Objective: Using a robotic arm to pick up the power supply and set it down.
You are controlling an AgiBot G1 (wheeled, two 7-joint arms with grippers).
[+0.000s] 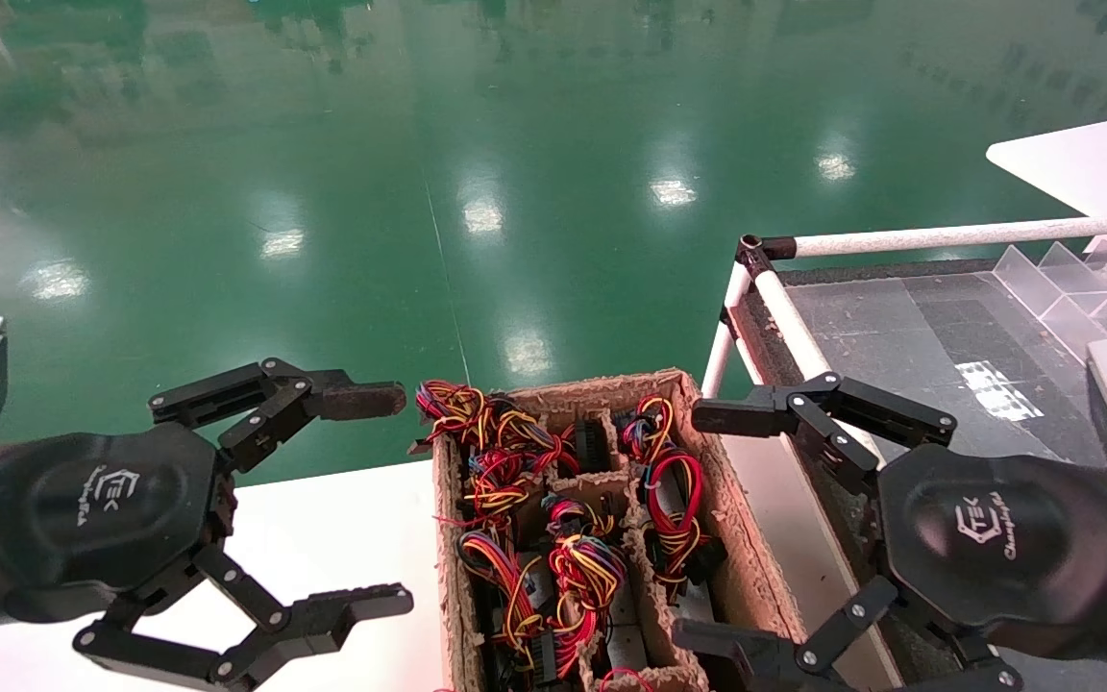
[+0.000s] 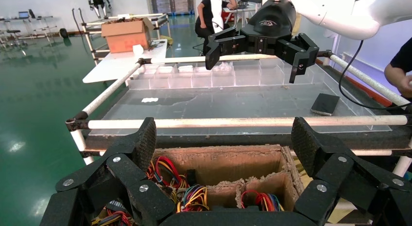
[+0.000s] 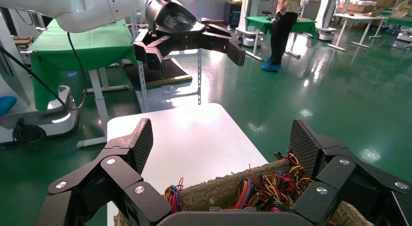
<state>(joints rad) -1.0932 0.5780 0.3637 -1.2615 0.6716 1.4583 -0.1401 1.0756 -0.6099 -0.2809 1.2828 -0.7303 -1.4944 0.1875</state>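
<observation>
The left claw (image 1: pixel 376 500) hangs spread wide, holding nothing, just to the left of the brown pulp carton (image 1: pixel 750 577). The right claw (image 1: pixel 712 524), equally wide apart and empty, flanks the carton's other side. Between them, wire bundles (image 1: pixel 582 567) fill the compartments; the power supply bodies are mostly hidden beneath.

We saw the power supplies (image 1: pixel 611 615) packed in the carton (image 1: pixel 755 586) cells. Red-yellow-black wire bundles (image 1: pixel 582 567) mostly hid them.
</observation>
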